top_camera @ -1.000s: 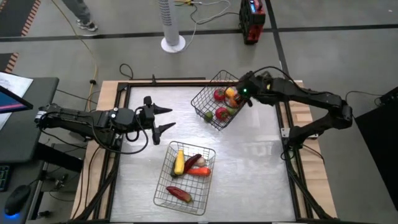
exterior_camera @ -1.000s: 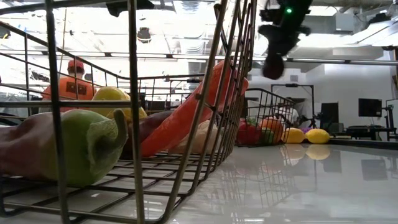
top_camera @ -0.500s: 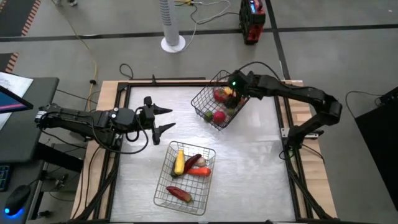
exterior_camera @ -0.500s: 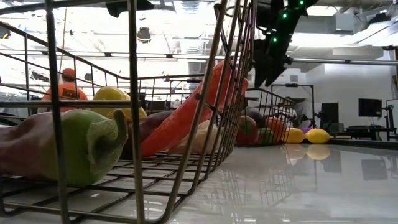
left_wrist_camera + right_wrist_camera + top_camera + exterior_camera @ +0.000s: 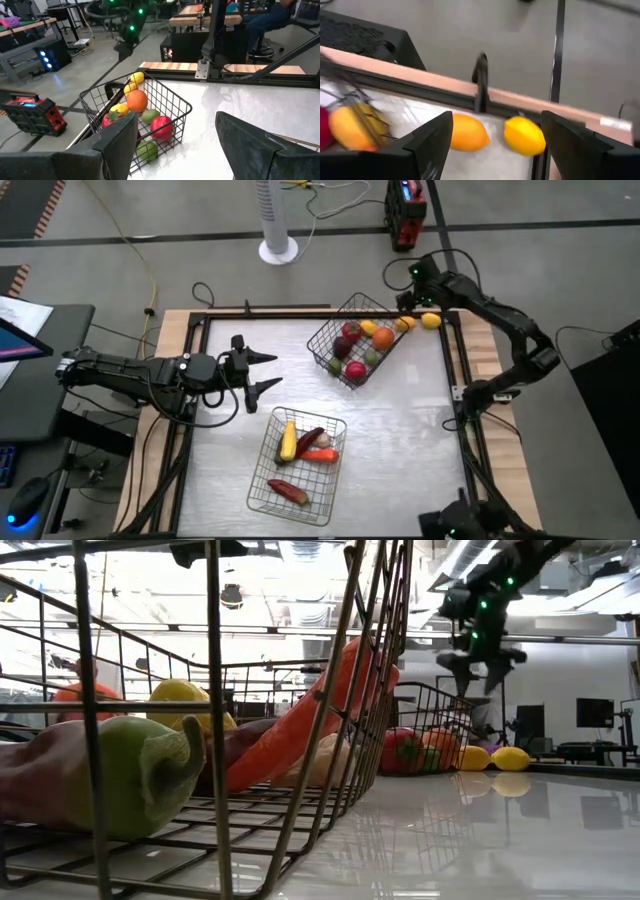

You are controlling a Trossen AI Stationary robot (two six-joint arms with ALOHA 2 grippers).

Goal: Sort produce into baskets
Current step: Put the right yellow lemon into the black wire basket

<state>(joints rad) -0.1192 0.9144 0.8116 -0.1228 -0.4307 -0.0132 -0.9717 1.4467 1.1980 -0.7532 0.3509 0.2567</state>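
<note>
Produce still outside the far basket [image 5: 350, 350], an orange piece [image 5: 466, 132] and a yellow one [image 5: 524, 135], lies by the table's far-right edge, where the open, empty right gripper [image 5: 420, 288] above could nudge either off; the left gripper [image 5: 262, 372], also open, waits mid-left.

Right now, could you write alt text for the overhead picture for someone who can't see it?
Two robot arms work over a table holding two wire baskets: the far basket holds round fruit, the near basket long vegetables. The right gripper hovers open above two yellow fruits outside the far basket; the left gripper waits open.
</note>
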